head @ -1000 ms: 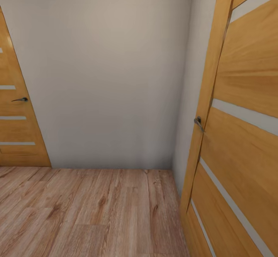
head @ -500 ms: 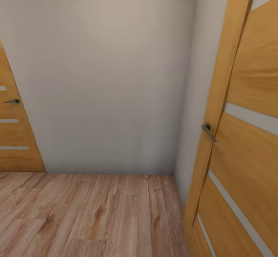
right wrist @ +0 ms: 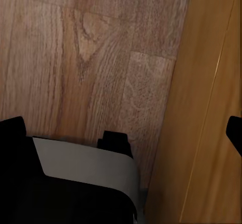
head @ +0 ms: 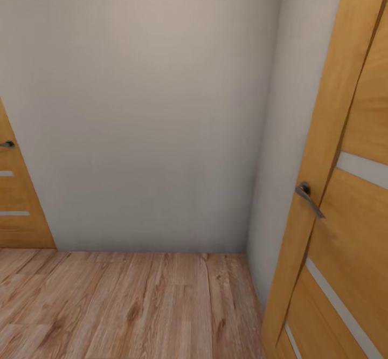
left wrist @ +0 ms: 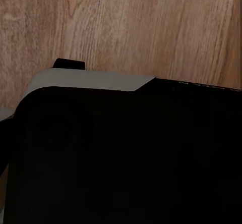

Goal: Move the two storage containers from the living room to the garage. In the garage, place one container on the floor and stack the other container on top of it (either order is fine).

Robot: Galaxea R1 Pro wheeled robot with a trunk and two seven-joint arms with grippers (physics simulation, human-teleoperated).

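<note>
Two orange-wood doors frame a corner of a room with a light wood-plank floor [head: 134, 305]. Nearest, at the right edge of the head view, stands the right door [head: 345, 240], close to the camera, with pale horizontal stripes across its panels and a dark metal lever handle [head: 308, 197] on its far edge. It blocks the way on that side. Beyond it a narrow side wall [head: 291, 132] meets the plain grey-white back wall [head: 151, 111] at the corner, where the planks end. Farther off, at the left edge, the left door [head: 13, 208] shows a sliver of its panel with pale stripes and its own handle [head: 6, 144].

Looking down, the left wrist view has a black and grey robot body [left wrist: 126, 153] over the planks [left wrist: 136, 27]. The right wrist view has the same dark and grey housing [right wrist: 75, 183] above the planks [right wrist: 96, 57], with the orange door panel [right wrist: 206, 108] just beside it. Whether either end effector is spread or pressed together cannot be told, since the fingers are not clear in these views. No orange-red container can be made out, so where they lie cannot be told
</note>
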